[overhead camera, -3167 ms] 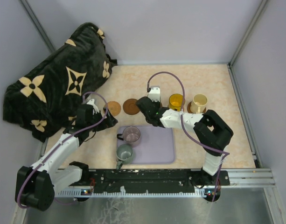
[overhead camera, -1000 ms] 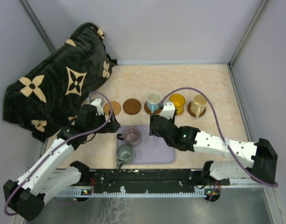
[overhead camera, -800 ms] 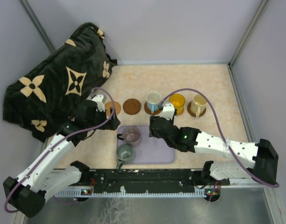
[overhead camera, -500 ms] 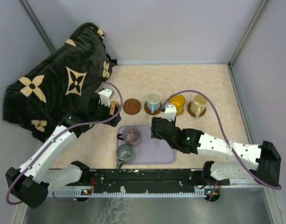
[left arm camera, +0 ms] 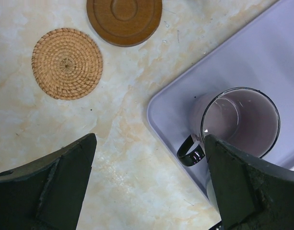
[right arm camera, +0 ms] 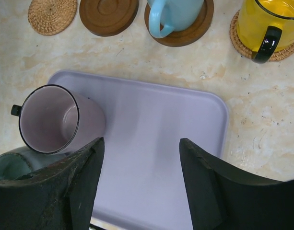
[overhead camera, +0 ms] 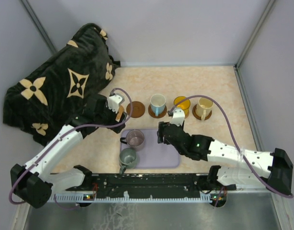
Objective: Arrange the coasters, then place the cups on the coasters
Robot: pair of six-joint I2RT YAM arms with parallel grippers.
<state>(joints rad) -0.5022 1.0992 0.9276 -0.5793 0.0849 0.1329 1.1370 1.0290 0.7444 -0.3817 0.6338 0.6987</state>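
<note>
Five coasters lie in a row across the middle of the worktop (overhead camera: 211, 81), parallel to its far edge, so the arranging looks finished. Three are already filled: the light-blue cup (overhead camera: 158, 103) with the blue handle, the yellow cup (overhead camera: 181, 103) and the cream cup (overhead camera: 204, 105) each sit on one. The woven coaster (left arm camera: 67, 63) and the dark wooden coaster (left arm camera: 124, 19) beside it, at the left end of the row, are bare. The two cups left to place, the purple cup (left arm camera: 240, 122) and the grey-green cup (overhead camera: 128, 157), stand touching on the left part of the lavender tray (right arm camera: 185, 139) toward the near edge. The left hand (left arm camera: 150, 143) hangs spread wide and empty over the tray's far-left corner, with the purple cup mostly beyond one finger. The right hand (right arm camera: 139, 148) hovers over bare tray, parted and holding nothing.
</note>
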